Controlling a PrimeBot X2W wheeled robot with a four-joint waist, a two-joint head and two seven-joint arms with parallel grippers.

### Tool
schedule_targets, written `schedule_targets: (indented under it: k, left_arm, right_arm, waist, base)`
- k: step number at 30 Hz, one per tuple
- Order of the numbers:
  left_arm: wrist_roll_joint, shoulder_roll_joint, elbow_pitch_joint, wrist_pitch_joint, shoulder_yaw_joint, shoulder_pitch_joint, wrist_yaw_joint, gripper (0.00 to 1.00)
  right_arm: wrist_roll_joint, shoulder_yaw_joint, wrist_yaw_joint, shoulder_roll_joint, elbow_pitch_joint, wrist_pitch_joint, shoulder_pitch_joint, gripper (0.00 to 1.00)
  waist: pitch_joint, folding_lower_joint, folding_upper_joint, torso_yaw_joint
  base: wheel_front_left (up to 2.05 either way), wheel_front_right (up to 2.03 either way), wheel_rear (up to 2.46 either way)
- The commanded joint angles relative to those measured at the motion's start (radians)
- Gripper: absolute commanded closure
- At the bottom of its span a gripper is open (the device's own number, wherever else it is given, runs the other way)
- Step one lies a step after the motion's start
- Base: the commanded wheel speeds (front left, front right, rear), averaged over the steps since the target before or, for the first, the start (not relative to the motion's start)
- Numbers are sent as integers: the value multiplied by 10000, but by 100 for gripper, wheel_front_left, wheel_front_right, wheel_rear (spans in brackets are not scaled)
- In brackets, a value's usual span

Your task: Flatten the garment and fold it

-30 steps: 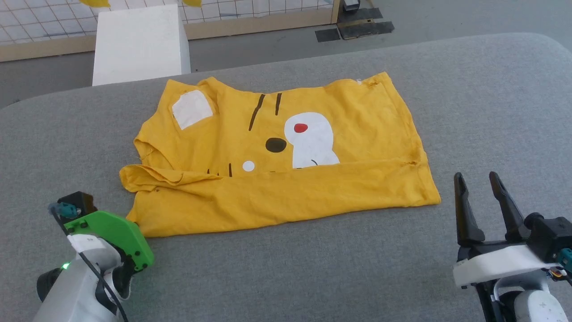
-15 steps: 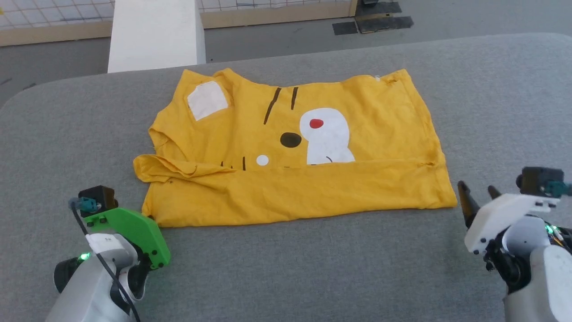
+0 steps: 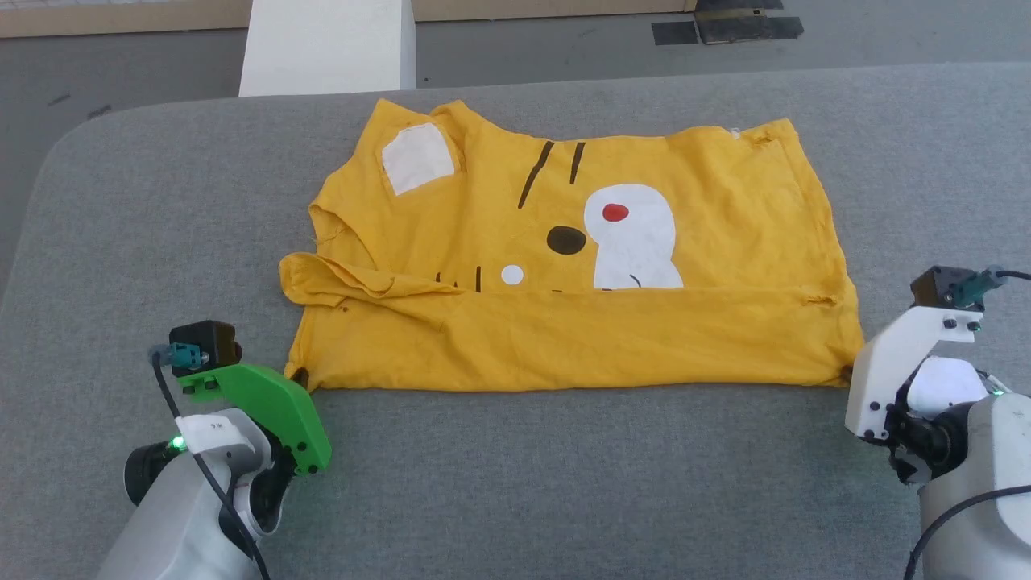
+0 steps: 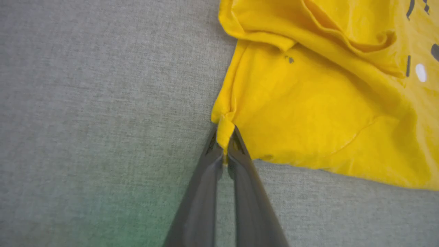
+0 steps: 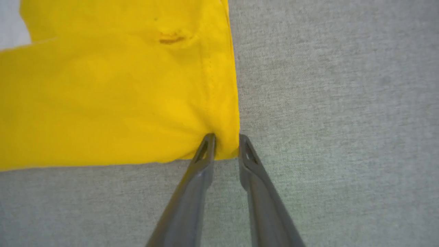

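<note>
Left gripper (image 4: 224, 145), at eight o'clock in the head view, is clenched on the nearest left corner of the shirt (image 3: 564, 338): in its wrist view a small tuck of yellow cloth is pinched between the two dark fingertips. Right gripper (image 5: 224, 145), at four o'clock, has its fingertips either side of the nearest right corner, with cloth between them and a gap showing. It is not yet squeezing, only straddling the cloth.

The shirt lies in the middle of a grey padded table (image 3: 564, 499), its long side running from nine to three o'clock. The strip nearest the robot is plain yellow and is doubled up over the printed front, hiding the lower edge of the print. A sleeve lies bunched at the shirt's nine o'clock side. The rest is fairly smooth.

Judging from this, flattening is mostly finished and a first lengthwise fold is in place. The rumpled sleeve and the remaining folds appear to be left.

Count: one shirt, two grippers, one table, one white block (image 3: 326, 48) beyond the table at eleven o'clock. On the print: two white patches, one small white dot, one red dot, one black oval, two long black strokes
</note>
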Motion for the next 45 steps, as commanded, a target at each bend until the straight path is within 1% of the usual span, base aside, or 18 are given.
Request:
schedule_targets:
  k: [1,6,9,12,17,20,24,27,31,36,37,38,39,40,41,45]
  left_arm:
    - [46,0,110,-76,-26,75,-62,100]
    - [206,-2,18,-855,53,292,-52,100]
    - [242,-19,-227,-1355,157,718,54,100]
    - [218,7,-687,-1614,233,1409,227,100]
    - [190,144,-1870,-1612,314,2760,757,100]
    - [204,282,-2640,-1316,269,3612,1174,100]
    - [131,420,-3342,-758,152,4423,1585,100]
    - [56,548,-3559,-341,68,4795,1759,100]
    - [-66,643,-3625,-5,-17,4971,1761,100]
    - [-224,550,-3502,-39,-128,4866,1431,100]
    - [-232,516,-3496,-147,-83,4825,1418,85]
    - [-212,501,-3503,-279,-55,4775,1375,11]
    - [-219,485,-3523,-372,-29,4745,1331,0]
    - [-229,472,-3569,-489,11,4708,1276,0]
    - [-196,501,-3626,-589,25,4670,1213,0]
    - [200,745,-4003,-1345,176,4375,980,0]
  right_arm:
    - [-132,29,-13,22,-158,-166,74,100]
    - [162,69,-13,22,-734,-1522,501,100]
    - [447,-36,-13,22,-1125,-2471,1012,100]
    - [675,-113,-13,22,-1547,-3004,1631,100]
    - [1073,-283,-13,22,-2463,-3083,2777,100]
    - [1358,-503,-13,22,-2847,-2783,3570,100]
    - [1881,-809,-13,22,-2930,-2275,4483,100]
    - [2213,-934,-13,22,-2759,-2073,4960,100]
    - [2341,-928,-13,22,-2198,-2346,5126,100]
    - [2389,-812,-13,22,-1302,-2725,4910,100]
    - [2442,-799,-13,22,-1218,-2849,4866,100]
    - [2544,-763,-13,22,-1153,-2998,4824,95]
    - [2609,-738,-13,22,-1151,-3145,4808,55]
    - [2642,-678,-13,22,-1215,-3343,4817,13]
    - [2656,-596,-13,22,-1322,-3506,4840,0]
    - [2563,-359,-13,22,-2212,-4455,4951,0]
  waist:
    - [-25,0,0,23]
    - [-317,0,0,36]
    - [-586,0,0,-1]
    - [-835,0,0,-60]
    - [-1032,0,0,-99]
    - [-1083,0,0,-72]
    - [-1069,0,0,28]
    - [-1048,0,0,87]
    - [-954,0,0,118]
    - [-896,0,0,120]
    - [-907,0,0,123]
    - [-934,0,0,123]
    - [-967,0,0,127]
    - [-1008,0,0,137]
    - [-1034,0,0,141]
    - [-1104,0,0,101]
  base:
    - [0,0,0]
    - [0,0,0]
    - [0,0,0]
    - [0,0,0]
    - [0,0,0]
    - [0,0,0]
    - [0,0,0]
    - [0,0,0]
    - [0,0,0]
    - [0,0,0]
    - [0,0,0]
    - [0,0,0]
    - [0,0,0]
    - [0,0,0]
    - [0,0,0]
    - [0,0,0]
